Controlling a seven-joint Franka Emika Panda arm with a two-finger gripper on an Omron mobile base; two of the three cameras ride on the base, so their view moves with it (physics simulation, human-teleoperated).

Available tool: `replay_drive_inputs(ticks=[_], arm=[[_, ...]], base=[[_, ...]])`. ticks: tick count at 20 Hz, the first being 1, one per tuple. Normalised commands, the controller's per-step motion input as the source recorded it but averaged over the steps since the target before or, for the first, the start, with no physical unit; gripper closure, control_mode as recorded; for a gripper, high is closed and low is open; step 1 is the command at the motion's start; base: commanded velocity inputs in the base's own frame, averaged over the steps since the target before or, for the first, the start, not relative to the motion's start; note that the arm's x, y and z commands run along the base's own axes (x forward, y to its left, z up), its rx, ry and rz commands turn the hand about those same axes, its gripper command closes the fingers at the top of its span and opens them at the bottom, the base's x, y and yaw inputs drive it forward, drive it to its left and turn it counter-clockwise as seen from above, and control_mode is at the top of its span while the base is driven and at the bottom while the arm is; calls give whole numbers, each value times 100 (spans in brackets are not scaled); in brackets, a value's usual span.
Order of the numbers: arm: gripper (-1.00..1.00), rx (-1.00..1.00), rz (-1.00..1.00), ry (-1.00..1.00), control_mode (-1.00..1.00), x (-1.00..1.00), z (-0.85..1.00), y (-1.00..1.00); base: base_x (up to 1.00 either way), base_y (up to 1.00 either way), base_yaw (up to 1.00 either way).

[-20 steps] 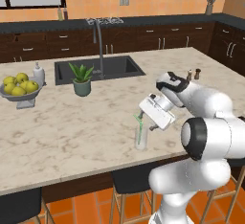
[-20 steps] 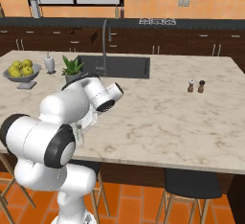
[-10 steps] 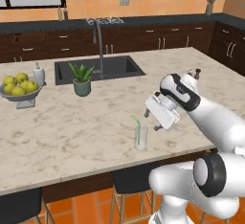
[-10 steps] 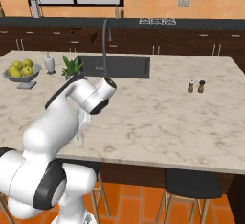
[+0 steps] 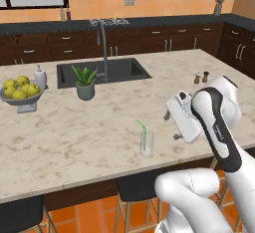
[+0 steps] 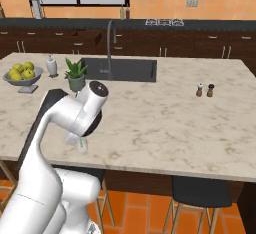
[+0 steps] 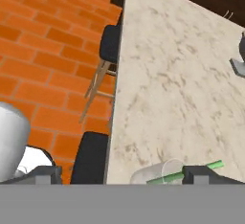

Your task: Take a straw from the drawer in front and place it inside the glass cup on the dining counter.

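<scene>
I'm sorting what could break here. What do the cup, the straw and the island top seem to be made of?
The glass cup looks like clear, colourless glass: the counter shows through it. The straw looks like smooth light-green plastic, bent at the top. The dining counter looks like polished beige marble with darker veins, though it may be imitation.

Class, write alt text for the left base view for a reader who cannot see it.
A thin light-green straw stands in a small clear glass cup near the front edge of a beige marble-look counter. To its right, the white arm's gripper is open, apart from the cup.
</scene>
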Motion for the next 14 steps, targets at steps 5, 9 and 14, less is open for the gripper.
replay_drive_inputs(ticks=[5,9,14], arm=[[-100,-35,-13,0,-100,-35,10,-10],[-100,-31,-15,13,-100,0,0,-14],[-100,-14,-15,20,-100,0,0,-29]], base=[[0,0,0],[0,0,0],[0,0,0]])
